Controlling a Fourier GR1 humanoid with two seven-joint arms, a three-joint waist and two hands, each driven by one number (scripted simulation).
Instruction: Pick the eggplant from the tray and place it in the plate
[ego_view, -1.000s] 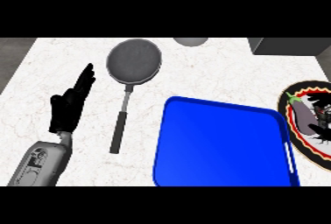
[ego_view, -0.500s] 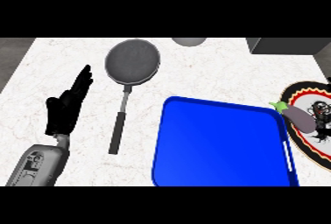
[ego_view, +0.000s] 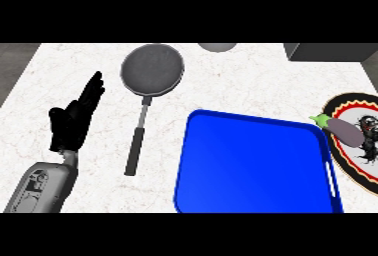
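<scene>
Eggplant (ego_view: 342, 129) lies on plate (ego_view: 353, 102) at counter's right edge, green stem end over the plate's left rim, just beside blue tray (ego_view: 251, 165). Tray sits toward counter's front, right of centre. L hand (ego_view: 74, 117) rests near left edge, fingers straight, pressed together, holding nothing. R hand not visible. Frying pan (ego_view: 151, 70) w/ handle toward front, between hand & tray.

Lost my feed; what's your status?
Left hand open, resting. Right hand out of view. Eggplant lying on plate edge. Blue tray bare.

Purple eggplant (ego_view: 341, 129) on plate (ego_view: 353, 102), blue tray (ego_view: 251, 165) beside
</scene>
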